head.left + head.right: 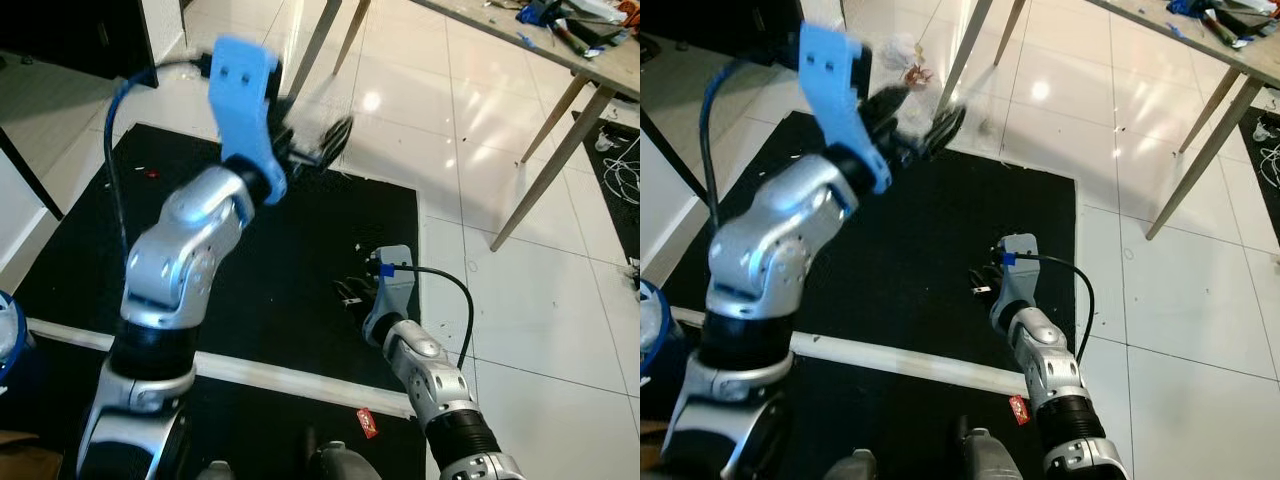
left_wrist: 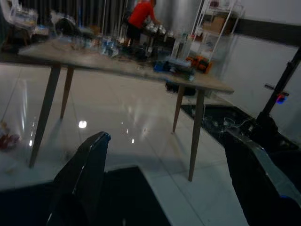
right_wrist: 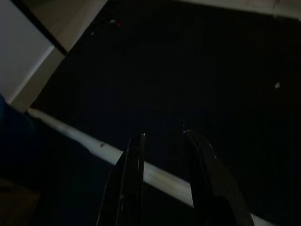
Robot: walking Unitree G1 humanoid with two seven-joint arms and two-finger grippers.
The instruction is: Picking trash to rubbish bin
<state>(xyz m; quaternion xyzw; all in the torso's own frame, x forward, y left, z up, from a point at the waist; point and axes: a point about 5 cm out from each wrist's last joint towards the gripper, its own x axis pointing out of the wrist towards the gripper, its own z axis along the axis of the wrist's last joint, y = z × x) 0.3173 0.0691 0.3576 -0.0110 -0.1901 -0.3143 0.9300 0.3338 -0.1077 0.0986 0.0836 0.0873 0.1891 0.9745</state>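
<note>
The left gripper [image 1: 925, 125], fingers spread and empty, should advance low toward the crumpled wrapper [image 1: 910, 62] on the tiles; the right gripper [image 3: 162, 155], fingers slightly parted, hangs idle.

Small red wrapper [image 1: 366, 422] (crumpled, flat) on the black mat [image 1: 300, 260], beside the white strip [image 1: 290, 375].

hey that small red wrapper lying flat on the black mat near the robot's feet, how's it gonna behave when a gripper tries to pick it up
The small red wrapper is probably light and floppy, since it looks thin and creased. Lying flat on the black mat, it may slide instead of lifting. It seems unlikely to roll.
</note>
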